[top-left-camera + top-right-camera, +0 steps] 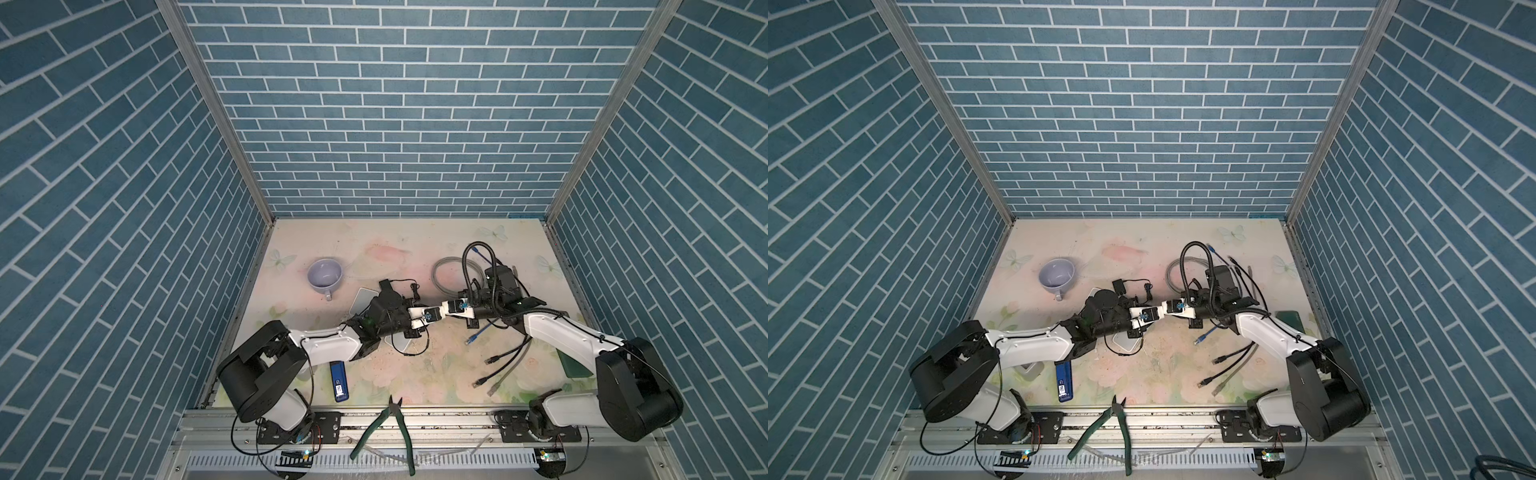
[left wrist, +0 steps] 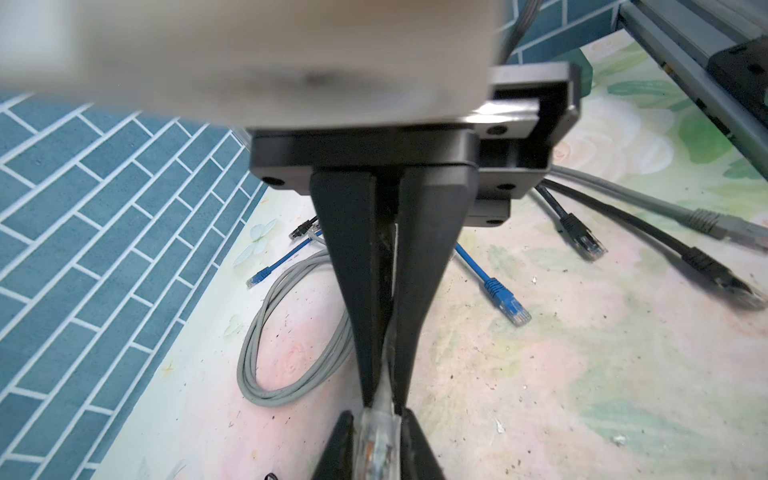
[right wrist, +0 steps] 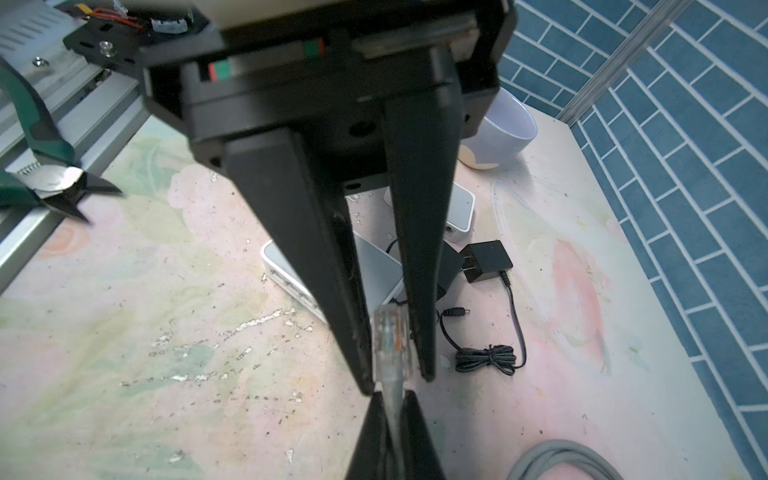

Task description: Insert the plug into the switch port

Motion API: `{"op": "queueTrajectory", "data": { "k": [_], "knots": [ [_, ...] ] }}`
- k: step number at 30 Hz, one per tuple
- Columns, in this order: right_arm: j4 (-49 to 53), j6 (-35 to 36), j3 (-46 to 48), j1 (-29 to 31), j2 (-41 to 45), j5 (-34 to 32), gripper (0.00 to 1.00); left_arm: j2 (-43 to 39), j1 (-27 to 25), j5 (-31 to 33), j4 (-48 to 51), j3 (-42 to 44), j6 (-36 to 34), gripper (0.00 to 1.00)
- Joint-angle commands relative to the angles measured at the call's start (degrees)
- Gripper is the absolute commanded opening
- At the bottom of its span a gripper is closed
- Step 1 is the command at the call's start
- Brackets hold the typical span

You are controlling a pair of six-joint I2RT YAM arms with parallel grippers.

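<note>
A clear plug (image 3: 390,340) on a grey cable (image 3: 392,411) hangs above the table where my two grippers meet tip to tip. My left gripper (image 2: 377,419) is opening around the plug (image 2: 376,444). Straight behind the plug, my right gripper (image 3: 392,397) is shut on the grey cable. In both top views the left gripper (image 1: 438,311) and right gripper (image 1: 446,308) touch noses at mid-table, and the plug itself is too small to make out. The white switch (image 3: 282,259) lies below and beyond, its row of ports facing the right wrist camera, partly under the left arm (image 1: 398,343).
A second white box (image 3: 459,212), a black power adapter (image 3: 486,257) and a lilac cup (image 1: 325,276) sit behind the left arm. Loose blue (image 1: 471,338) and black (image 1: 498,357) patch cables and a grey coil (image 1: 446,276) lie on the right. Green cutters (image 1: 390,432) rest on the front rail.
</note>
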State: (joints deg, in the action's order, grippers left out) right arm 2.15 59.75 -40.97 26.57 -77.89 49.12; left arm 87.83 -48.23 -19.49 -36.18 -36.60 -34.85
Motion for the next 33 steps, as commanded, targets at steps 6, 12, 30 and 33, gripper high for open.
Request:
{"op": "queueTrajectory", "data": {
  "k": [6, 12, 30, 33],
  "knots": [
    [1.7, -0.5, -1.4, 2.0, 0.0, 3.8, 0.00, 0.8, 0.2, 8.3, -0.6, 3.4, 5.2, 0.55],
    [6.1, -3.8, -3.6, 2.0, -2.2, 0.5, 0.00, -4.6, 0.1, 13.8, -3.3, 8.5, 10.9, 0.99],
    [6.5, -17.6, -5.7, 2.3, -8.5, -7.0, 0.00, -21.7, 0.0, 29.1, 34.8, 6.0, 36.5, 1.00],
    [5.3, -19.2, -5.2, 2.8, -9.4, -8.6, 0.00, -20.7, -0.8, 29.5, 35.9, 6.4, 38.5, 1.00]
  ]
}}
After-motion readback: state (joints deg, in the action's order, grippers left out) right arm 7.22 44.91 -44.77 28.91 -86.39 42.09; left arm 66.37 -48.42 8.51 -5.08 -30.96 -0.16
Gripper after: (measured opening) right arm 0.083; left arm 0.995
